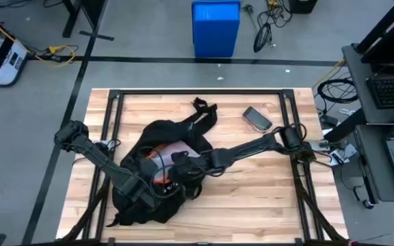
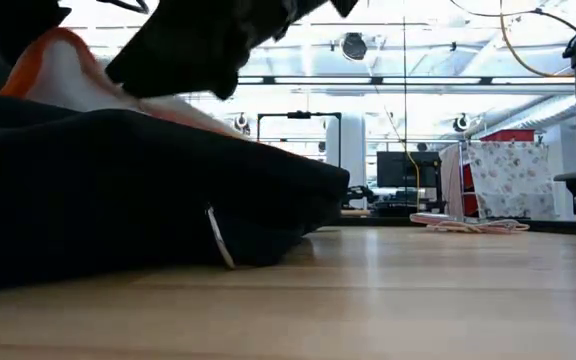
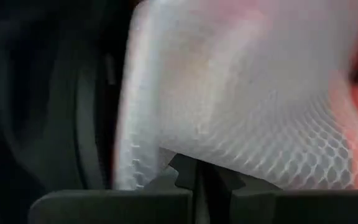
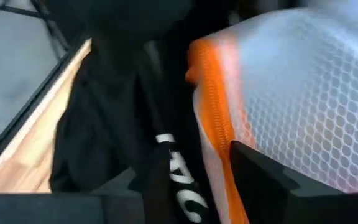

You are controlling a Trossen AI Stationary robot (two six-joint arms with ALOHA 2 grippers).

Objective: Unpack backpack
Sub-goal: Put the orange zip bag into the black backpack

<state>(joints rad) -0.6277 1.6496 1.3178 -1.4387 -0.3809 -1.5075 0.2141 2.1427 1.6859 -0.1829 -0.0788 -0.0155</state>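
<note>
Both claws are working at the backpack (image 1: 157, 179) opening. The left claw (image 3: 194, 177) is pressed against a white mesh pouch (image 1: 173, 152); the right claw (image 1: 183, 162), state unreadable, is hovering directly above it, equally near.

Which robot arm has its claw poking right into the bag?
Both reach the backpack. The left claw is the deeper one, pressed against the white mesh pouch with orange trim. The right claw hangs at the opening, beside that pouch.

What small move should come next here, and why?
Probably the right tool should draw the white mesh pouch with orange trim up and out of the backpack. The pouch is partly out of the opening, and the left tool sits at the bag's mouth pressed against the mesh, seemingly steadying it.
</note>
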